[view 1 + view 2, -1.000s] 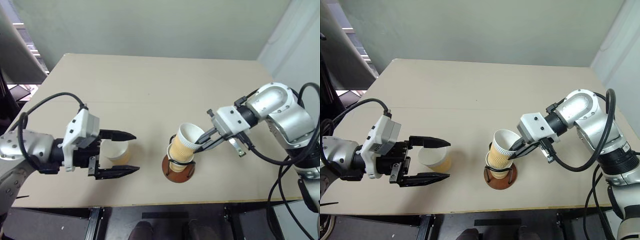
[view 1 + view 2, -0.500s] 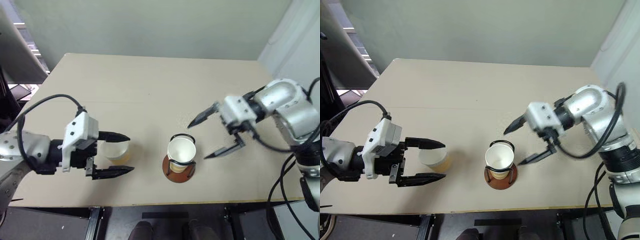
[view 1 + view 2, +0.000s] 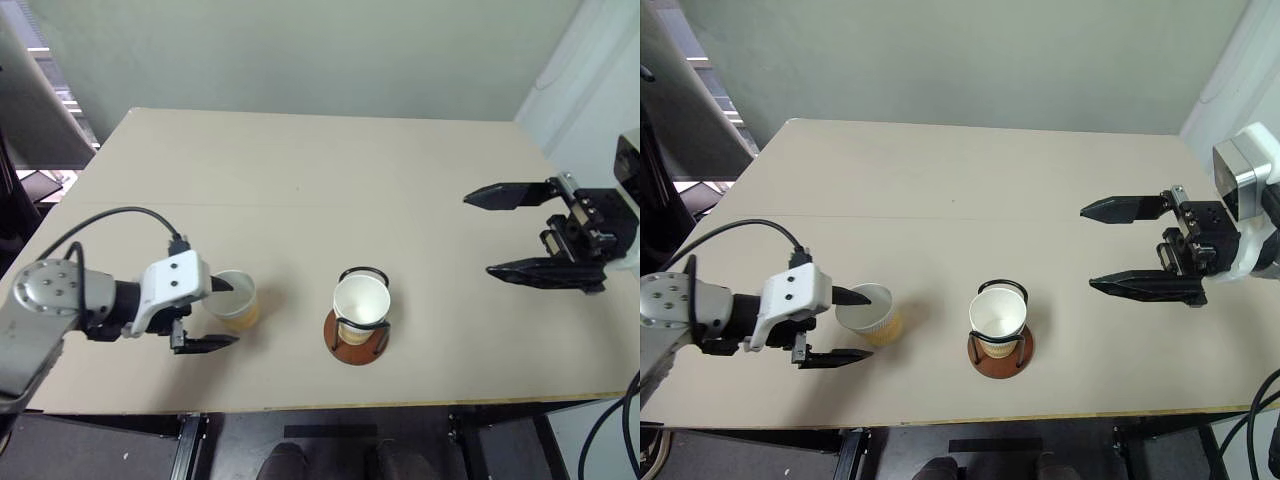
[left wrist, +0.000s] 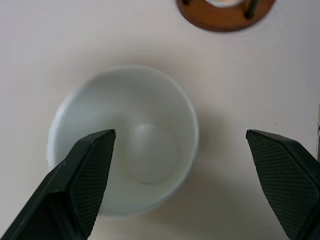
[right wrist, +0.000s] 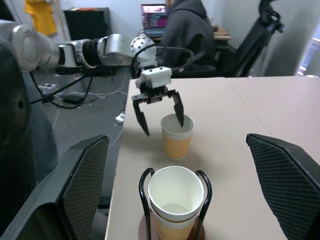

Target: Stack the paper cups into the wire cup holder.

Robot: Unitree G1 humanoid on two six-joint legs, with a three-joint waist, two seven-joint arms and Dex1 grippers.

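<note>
- The tan-orange paper cups with white insides and rolled white rims are sitting in 2 places: 2 nested cups (image 3: 361, 305) are standing upright inside the wire cup holder, and 1 single cup (image 3: 234, 298) is standing alone on the counter to the robot's left of the holder.
- The wire cup holder (image 3: 355, 340), a round reddish-brown disc with thin black wire loops, is standing near the front edge of the counter, about midway across it, its loops rising along the sides of the nested cups.
- The left pincer (image 3: 850, 325) is reaching at the single cup with its jaws spread wide; 1 black finger (image 4: 85, 175) is lying over the cup's open mouth in the left wrist view, while the other finger (image 4: 287, 177) is standing outside the cup, apart from its wall.
- The right pincer (image 3: 492, 235) is hanging over the counter's right side, well apart from the holder, its 2 black fingers spread wide and holding nothing.
- The pale beige counter (image 3: 320, 170) is carrying all of this.
- In the right wrist view a person in a dark hooded top (image 5: 185, 30) is sitting at a desk beyond the counter.
</note>
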